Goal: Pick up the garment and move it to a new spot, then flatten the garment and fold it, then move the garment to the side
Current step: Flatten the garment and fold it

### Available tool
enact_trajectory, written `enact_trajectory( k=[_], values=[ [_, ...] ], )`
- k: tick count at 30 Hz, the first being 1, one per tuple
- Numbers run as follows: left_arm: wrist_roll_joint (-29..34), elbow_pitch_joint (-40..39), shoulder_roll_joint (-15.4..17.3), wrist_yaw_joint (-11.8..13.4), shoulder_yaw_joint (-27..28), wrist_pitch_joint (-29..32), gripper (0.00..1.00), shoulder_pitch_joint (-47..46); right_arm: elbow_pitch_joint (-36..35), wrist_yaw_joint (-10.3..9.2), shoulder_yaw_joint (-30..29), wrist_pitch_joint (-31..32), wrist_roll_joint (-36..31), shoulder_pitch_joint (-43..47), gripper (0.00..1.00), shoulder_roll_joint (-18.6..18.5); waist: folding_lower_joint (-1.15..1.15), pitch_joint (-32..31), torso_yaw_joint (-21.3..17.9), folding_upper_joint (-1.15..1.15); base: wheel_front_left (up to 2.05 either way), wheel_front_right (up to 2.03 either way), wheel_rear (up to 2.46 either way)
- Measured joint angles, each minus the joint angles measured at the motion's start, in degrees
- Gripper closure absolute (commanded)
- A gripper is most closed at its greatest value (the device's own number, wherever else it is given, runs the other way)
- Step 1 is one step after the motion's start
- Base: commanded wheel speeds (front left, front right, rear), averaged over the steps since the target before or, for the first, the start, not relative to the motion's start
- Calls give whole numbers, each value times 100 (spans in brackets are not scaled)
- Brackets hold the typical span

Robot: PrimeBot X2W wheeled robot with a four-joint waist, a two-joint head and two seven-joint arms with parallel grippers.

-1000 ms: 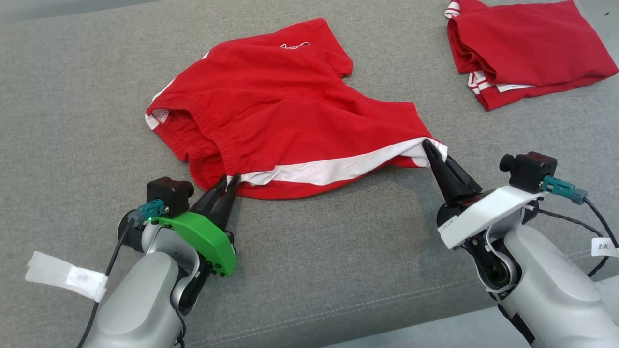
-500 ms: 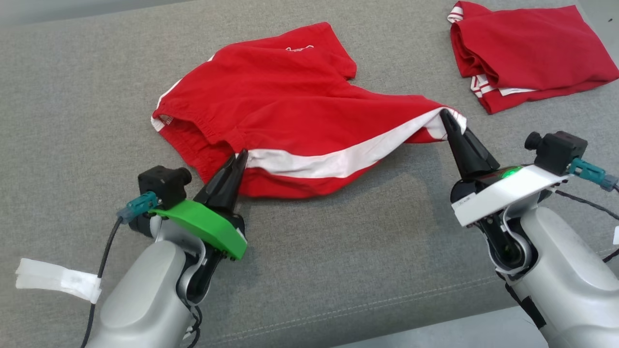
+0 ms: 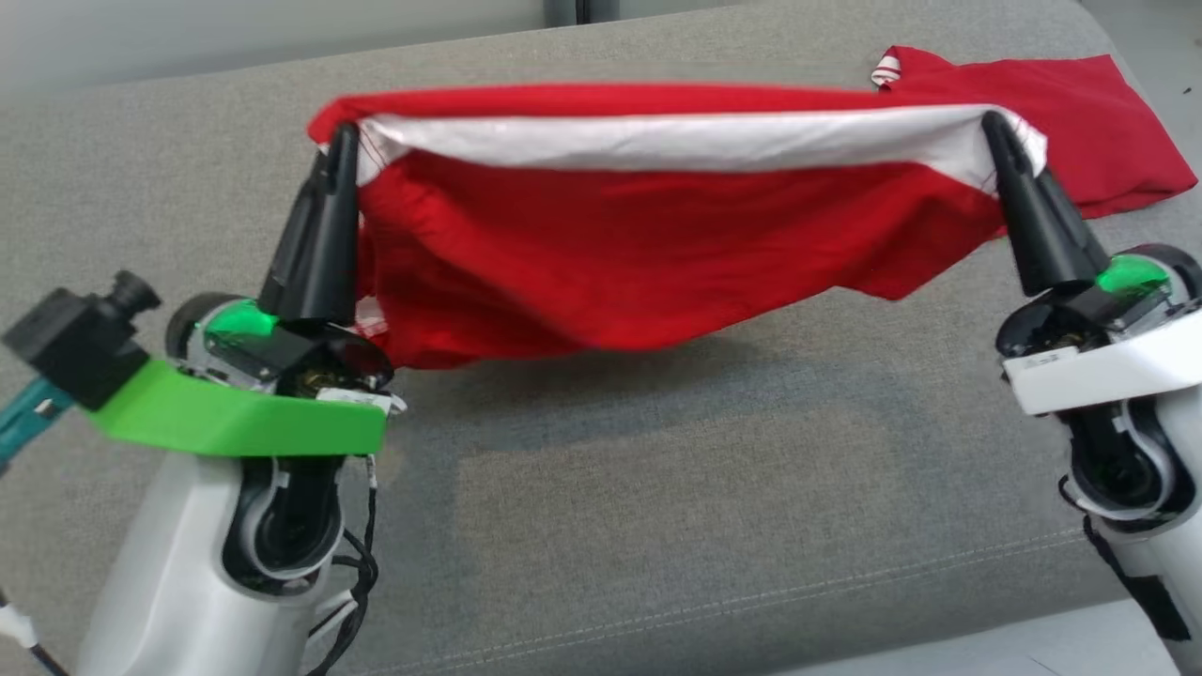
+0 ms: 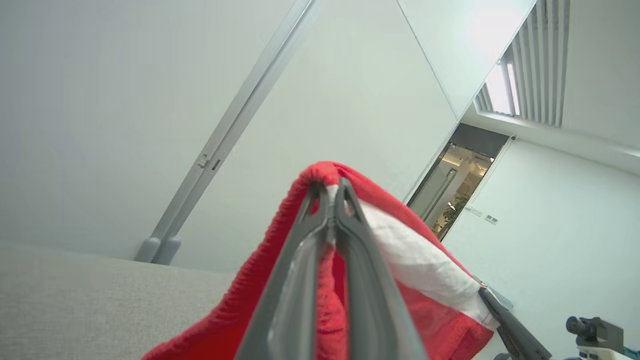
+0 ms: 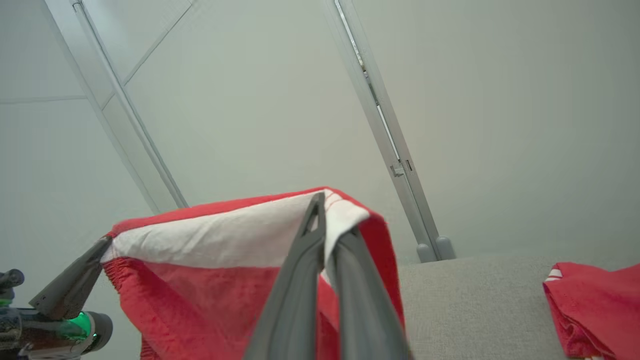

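garment point(image 3: 639, 235): red shorts, off the grey upholstered surface point(image 3: 657, 526) and strung between both arms. Top edge is pulled near-straight, body sags below it. Shadow underneath suggests the low edge is clear, but I can't tell for sure.

left gripper point(image 3: 343, 141): jaws pinched tight on the left top corner. The left wrist view shows red cloth humped over the tips.
right gripper point(image 3: 993, 127): jaws pinched tight on the right top corner, at the end of the white band point(image 3: 657, 141).

Handling, my read:
- Light and fully limp, no stiffness. Shape comes only from tension between the two holds.
- Matte woven or knit cotton-type cloth, so decent friction and slip looks unlikely. The grips are small tip pinches though, and a jerk could pull a corner out.
- Not fragile. Overstretching the edge is the main risk.
- The corner holds are right for flattening: keep the span taut, then lay the hanging edge down first.
- The gathered, ribbed hem by the left tips looks elastic, so expect it to bunch once tension drops.

Surface is a coarse grey weave with a stitched seam near the front, so the cloth will likely drag rather than slide. second red garment point(image 3: 1127, 122) lies folded at far right, close behind the right corner, so keep the lay-down away from it.
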Motion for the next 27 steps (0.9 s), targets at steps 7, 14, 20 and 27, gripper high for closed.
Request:
enact_trajectory(
  k=[7, 14, 20, 27],
  values=[
    [-226, -723, 311, -1, -45, 8, 100, 69, -402, 0, -92, 9, 291, -3, 100, -413, 0, -105, 13, 0, 0, 0, 0],
    [-438, 786, 688, 190, -257, 1046, 100, -165, 953, 0, 964, 1188, 229, -927, 100, -472, 0, -65, 15, 0, 0, 0, 0],
    [119, 1354, 636, 497, -102, 1259, 100, -2177, 1559, -350, 189, 923, -495, -3433, 100, 85, 0, -69, 48, 0, 0, 0, 0],
    [69, 1237, 301, 382, -162, 1187, 100, -2846, 1998, -253, 541, 759, -620, -3653, 100, 196, 0, -61, 100, 0, 0, 0, 0]
  ],
)
